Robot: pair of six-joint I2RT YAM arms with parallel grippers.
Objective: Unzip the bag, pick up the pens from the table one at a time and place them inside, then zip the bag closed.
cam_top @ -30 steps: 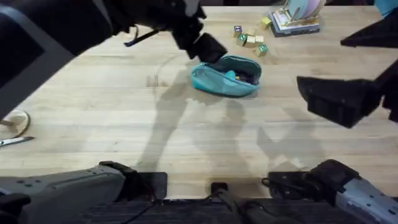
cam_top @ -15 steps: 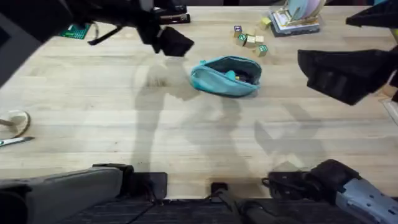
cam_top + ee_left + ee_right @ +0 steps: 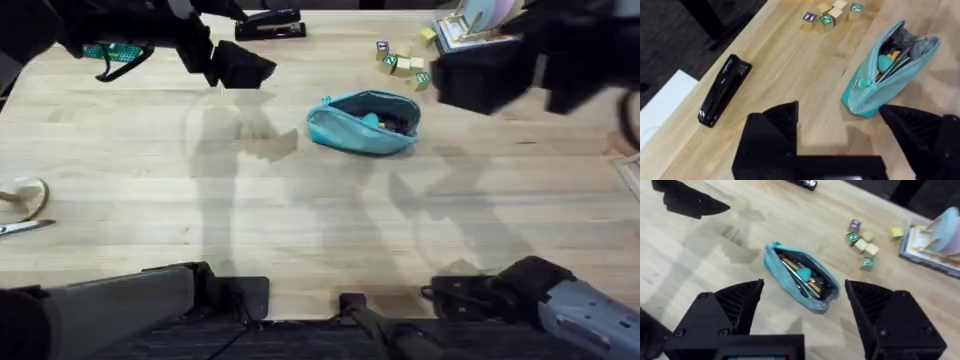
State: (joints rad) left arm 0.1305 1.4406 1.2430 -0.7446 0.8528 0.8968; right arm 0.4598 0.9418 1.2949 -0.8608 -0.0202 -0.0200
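Note:
The teal bag (image 3: 363, 123) lies on the table (image 3: 300, 210) just beyond its middle, with its zipper open. In the right wrist view the bag (image 3: 774, 260) gapes, and a slim grey pen (image 3: 790, 271) lies inside among other small items. The left wrist view shows the same open bag (image 3: 875, 90) from its end. My left gripper (image 3: 242, 66) hovers to the bag's left, open and empty, with wide-set fingers (image 3: 775, 125). My right gripper (image 3: 478, 75) hangs above the bag's right, open and empty (image 3: 805, 315).
A black stapler (image 3: 268, 22) lies at the far edge, also in the left wrist view (image 3: 722, 90). Letter blocks (image 3: 402, 62) sit just behind the bag. Round pastel plates stand at the far right. A tape roll (image 3: 22, 195) and scissors (image 3: 25, 227) lie at the left edge.
My left gripper has drawn away from the bag's left end toward the far left. My right gripper has moved in toward the far right of the bag. The bag has stayed put.

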